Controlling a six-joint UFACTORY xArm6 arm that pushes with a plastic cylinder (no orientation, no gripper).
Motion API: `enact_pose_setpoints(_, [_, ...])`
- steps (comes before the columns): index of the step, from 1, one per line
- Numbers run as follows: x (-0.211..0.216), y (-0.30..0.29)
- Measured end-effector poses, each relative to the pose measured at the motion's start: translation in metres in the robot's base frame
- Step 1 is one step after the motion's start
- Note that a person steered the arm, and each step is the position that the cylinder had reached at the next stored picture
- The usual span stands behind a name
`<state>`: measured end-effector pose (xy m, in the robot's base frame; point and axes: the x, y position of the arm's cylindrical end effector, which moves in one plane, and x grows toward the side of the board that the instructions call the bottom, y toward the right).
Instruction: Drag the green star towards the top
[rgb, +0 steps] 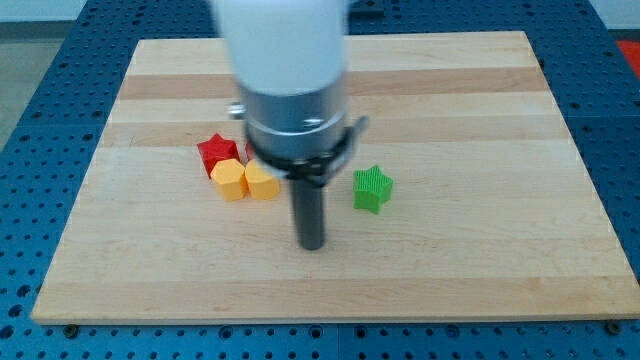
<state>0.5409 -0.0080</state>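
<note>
While the arm's pale body (285, 60) fills the view's top centre, my tip (312, 245) stands on the board (480, 270) a little below the middle. Only 1 view is given, so all of this comes from it. The rod has no jaws to open or close, and nothing is held; it ends in a plain dark cylinder below a grey collar (295, 125).

The green star (372, 188) lies to the view's right of my tip and slightly higher, near it but apart, with bare wood between them. It sits roughly at the board's centre, a touch right of the middle, flat on the wood.

On the view's left of the rod there is a cluster of at least 4 blocks, one of them a second red one partly hidden behind the arm. The red star (218, 153) is the highest of them. Just below it sit 2 yellow blocks side by side: the left yellow block (229, 181) and the right yellow block (262, 182); their exact shapes are hard to make out. They touch each other and press against the red star. The right one lies just beside the rod, and whether it touches the rod I cannot tell.

The board rests on a blue perforated table (40, 60).
</note>
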Motion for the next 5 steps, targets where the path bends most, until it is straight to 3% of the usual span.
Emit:
enact_pose_setpoints(3, [-0.018, 0.05])
enact_pose_setpoints(5, [-0.082, 0.057])
